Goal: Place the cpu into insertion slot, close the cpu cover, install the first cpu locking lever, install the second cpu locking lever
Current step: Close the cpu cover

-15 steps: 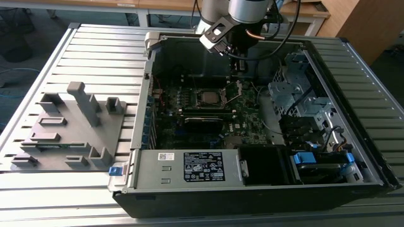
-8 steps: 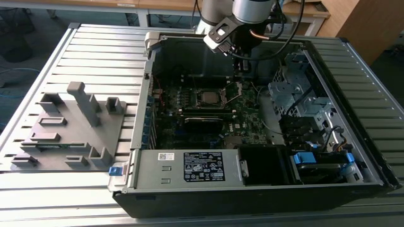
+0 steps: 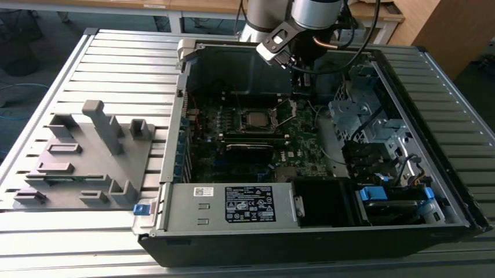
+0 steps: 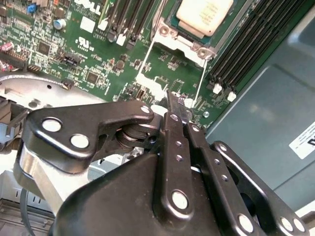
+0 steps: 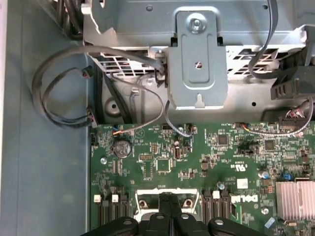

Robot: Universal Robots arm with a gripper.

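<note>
Silvery-tan cpu (image 4: 204, 14) in insertion slot (image 4: 165, 30), apart from claw (image 4: 178, 101), prob. closed

In the second wrist view the cpu (image 4: 204, 14) is cut off by the picture's edge, and the end effector (image 4: 180, 102) hides the motherboard's (image 4: 98, 64) near part. In the first wrist view the insertion slot (image 5: 142, 202) shows a strip of rim; the rest lies behind the end effector.

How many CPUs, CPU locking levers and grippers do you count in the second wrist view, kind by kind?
cpu: 1
locking levers: 2
gripper: 1
Total: 4
</note>
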